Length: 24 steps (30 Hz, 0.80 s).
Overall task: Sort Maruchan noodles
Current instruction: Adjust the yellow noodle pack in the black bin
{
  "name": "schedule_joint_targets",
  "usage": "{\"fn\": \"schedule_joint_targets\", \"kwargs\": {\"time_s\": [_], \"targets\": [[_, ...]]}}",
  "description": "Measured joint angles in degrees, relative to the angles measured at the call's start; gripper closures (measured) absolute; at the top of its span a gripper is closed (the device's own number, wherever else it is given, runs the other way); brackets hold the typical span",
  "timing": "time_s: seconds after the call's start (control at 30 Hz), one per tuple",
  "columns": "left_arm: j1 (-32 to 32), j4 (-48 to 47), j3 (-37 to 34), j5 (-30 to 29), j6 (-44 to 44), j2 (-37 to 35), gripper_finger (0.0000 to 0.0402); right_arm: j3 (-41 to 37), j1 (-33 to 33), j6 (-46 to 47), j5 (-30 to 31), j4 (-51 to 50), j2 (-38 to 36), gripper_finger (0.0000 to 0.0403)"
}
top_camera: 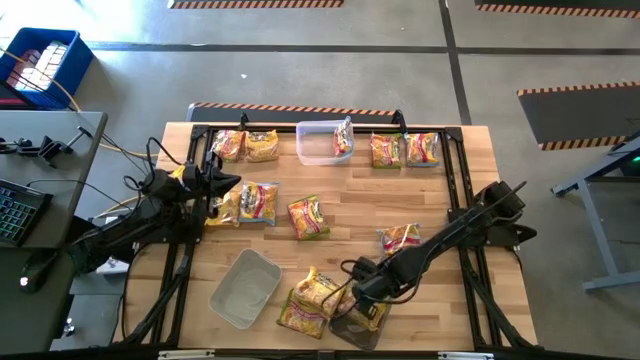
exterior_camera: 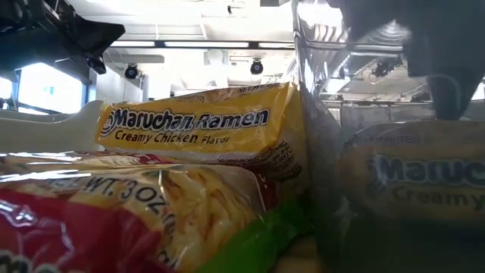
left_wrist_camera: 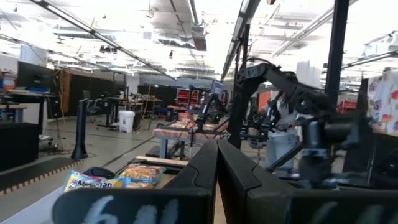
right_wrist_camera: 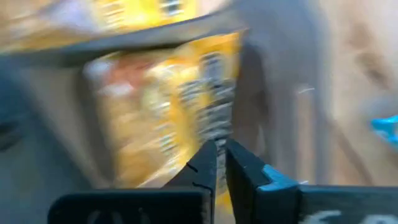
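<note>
At the near edge of the bench, right of centre: the active arm's work zone.
Right end effector (top_camera: pixel 362 293): low over the near packets; in its wrist view the two fingers (right_wrist_camera: pixel 205 163) stand almost together with a thin gap, nothing visibly between them. Reads as closed and empty, right above a yellow packet (right_wrist_camera: pixel 168 99).
Why there: my read is it's either just let go or is lining up on a yellow packet at the dark tub (top_camera: pixel 357 325); that tub already has yellow inside, so it looks like the yellow bin.
Left end effector (top_camera: pixel 222 183): far-left part of the bench, fingers (left_wrist_camera: pixel 205 168) pressed shut, holding nothing, pointing level out into the room. Parked, waiting.
Maruchan noodles (top_camera: pixel 308 217): scattered. Two at the far-left corner, two at the far right, a pair just beside the left end effector, one mid-bench, one right of centre, a cluster at the near edge.
Far clear tub (top_camera: pixel 322 142): one packet propped at its right wall; likely a second sort class.
Near clear tub (top_camera: pixel 244 288): looks empty, left of the near cluster.
Low view: blocked by Creamy Chicken packets (exterior_camera: pixel 204 129) close to the lens.
Progress: early; most packets are loose on the bench (top_camera: pixel 350 195).
</note>
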Motion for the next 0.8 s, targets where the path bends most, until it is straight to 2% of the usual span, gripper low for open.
{"fn": "schedule_joint_targets", "kwargs": {"time_s": [0.17,0.5,0.8], "targets": [[-0.73,0.13,0.00,-0.13,0.23,0.02,0.0399,-1.89,-0.76,3.55,0.14,-3.23,0.00,0.0398],[-0.97,0.08,0.00,-0.42,-0.45,0.02,0.0399,-0.66,4.13,10.29,0.26,-16.19,-0.39,0.0402],[-4.03,0.06,0.00,-1.26,-0.71,4.08,0.0399,-1.34,3.98,8.54,-0.14,-21.75,-0.44,0.0403]]}}
